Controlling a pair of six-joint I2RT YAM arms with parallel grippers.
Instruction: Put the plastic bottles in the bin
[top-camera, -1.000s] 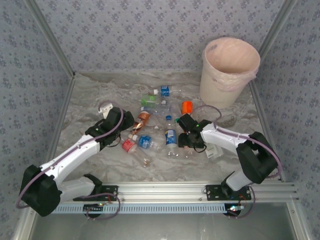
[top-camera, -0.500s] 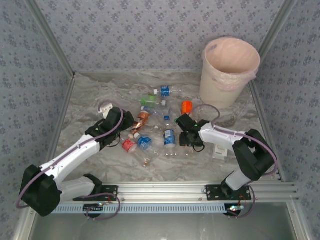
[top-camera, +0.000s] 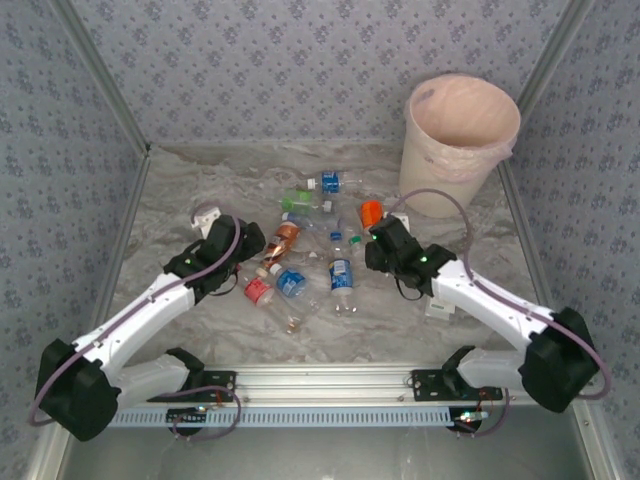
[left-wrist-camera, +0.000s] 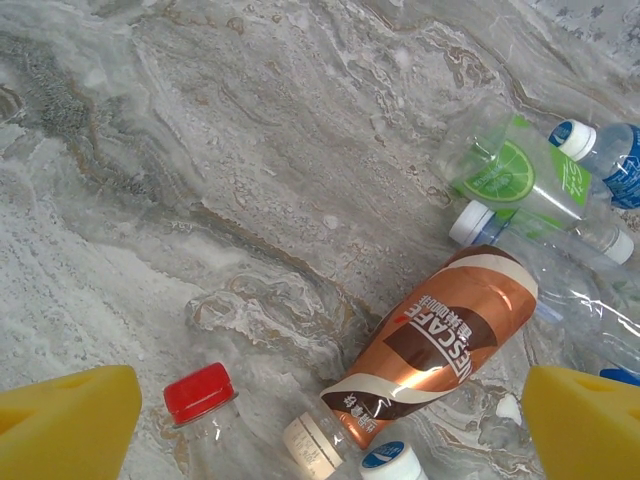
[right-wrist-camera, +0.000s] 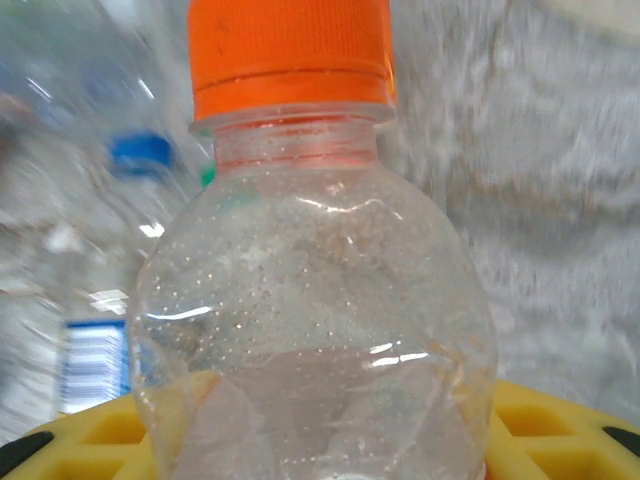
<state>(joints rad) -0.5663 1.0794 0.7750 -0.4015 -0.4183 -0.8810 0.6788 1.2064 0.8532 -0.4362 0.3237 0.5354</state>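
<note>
Marbled grey stone is patterning the bench (left-wrist-camera: 250, 150), and the plastic bottles (top-camera: 330, 182) are lying scattered across its middle between the 2 arms. The left fingers (left-wrist-camera: 62, 420) are standing wide apart, 1 yellow pad at each lower corner of the left wrist view. They are hovering over a copper-brown coffee bottle (left-wrist-camera: 440, 345) that is lying on its side between them. A red-capped bottle (left-wrist-camera: 200, 392) is lying just beside the coffee bottle's white cap. A lime-green labelled bottle (left-wrist-camera: 515, 175) is lying farther off, next to clear ones.

The right fingers (right-wrist-camera: 545, 425) are clamping an orange-capped bottle (right-wrist-camera: 310, 320). It is clear and beaded with droplets inside, its cap pointing away from the wrist camera, and the background behind it is blurring. From above, the right wrist is sitting just beside an orange-labelled bottle (top-camera: 372, 212). 2 blue-labelled bottles (top-camera: 341, 272) are lying nearer the arm bases, with a red-labelled bottle (top-camera: 257, 290) to their left.

The bin (top-camera: 430, 175), cream-white and lined with a pale pink bag, is standing upright at the far right corner of the bench, beyond the right wrist.
</note>
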